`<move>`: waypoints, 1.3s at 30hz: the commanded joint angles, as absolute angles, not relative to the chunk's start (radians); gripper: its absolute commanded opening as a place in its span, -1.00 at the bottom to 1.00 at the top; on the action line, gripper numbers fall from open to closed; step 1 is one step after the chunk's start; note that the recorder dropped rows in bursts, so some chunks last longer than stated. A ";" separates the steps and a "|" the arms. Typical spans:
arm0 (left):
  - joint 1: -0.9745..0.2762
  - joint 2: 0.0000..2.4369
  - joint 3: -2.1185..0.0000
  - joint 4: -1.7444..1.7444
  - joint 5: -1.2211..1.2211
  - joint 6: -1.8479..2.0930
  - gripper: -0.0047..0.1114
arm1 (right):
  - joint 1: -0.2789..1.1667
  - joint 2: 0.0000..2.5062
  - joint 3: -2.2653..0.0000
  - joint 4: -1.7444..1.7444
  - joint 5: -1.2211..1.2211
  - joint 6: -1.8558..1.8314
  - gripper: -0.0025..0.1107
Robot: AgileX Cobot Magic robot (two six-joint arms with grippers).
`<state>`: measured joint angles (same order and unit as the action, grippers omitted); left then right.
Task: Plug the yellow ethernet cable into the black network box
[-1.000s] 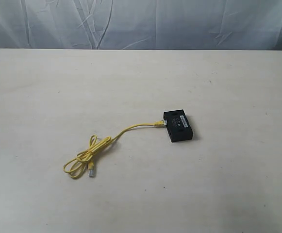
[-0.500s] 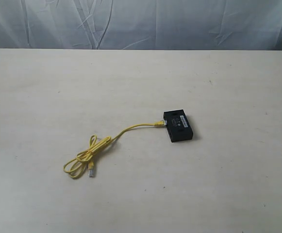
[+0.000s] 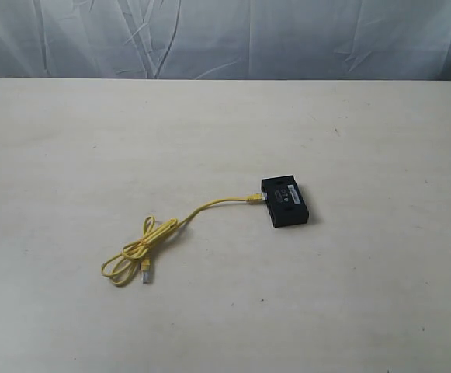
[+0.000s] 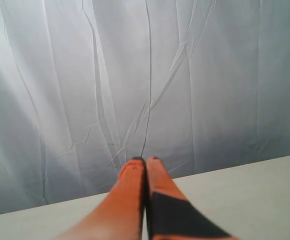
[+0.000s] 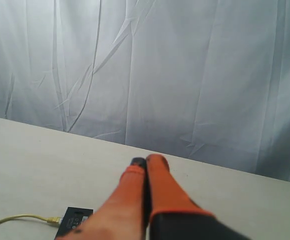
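Observation:
The black network box [image 3: 286, 201] lies flat on the table, right of centre, with a small white label on top. The yellow ethernet cable [image 3: 175, 228] runs from a loose coil at the lower left up to the box, where one plug [image 3: 254, 199] sits against the box's side. Its other clear plug [image 3: 146, 274] lies free by the coil. Neither arm shows in the exterior view. My left gripper [image 4: 145, 160] is shut and empty, raised above the table. My right gripper [image 5: 147, 161] is shut and empty too, with the box [image 5: 73, 220] and cable [image 5: 20, 218] far below it.
The pale table [image 3: 365, 124] ends at a wrinkled grey-white cloth backdrop [image 3: 225, 39] along its far edge. Nothing else lies on the table.

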<state>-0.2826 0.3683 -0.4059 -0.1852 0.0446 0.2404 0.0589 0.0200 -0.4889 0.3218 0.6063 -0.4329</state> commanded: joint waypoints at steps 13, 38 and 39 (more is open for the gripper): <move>-0.144 0.322 -0.400 0.051 0.042 0.324 -0.92 | 0.058 0.013 -0.485 0.324 0.594 -0.433 -0.97; 0.098 0.000 0.000 -0.165 0.242 0.291 -0.92 | 0.058 0.010 -0.485 0.325 0.594 -0.433 -0.97; 0.098 0.000 0.000 -0.165 0.242 0.291 -0.92 | 0.058 0.010 -0.485 0.325 0.594 -0.433 -0.97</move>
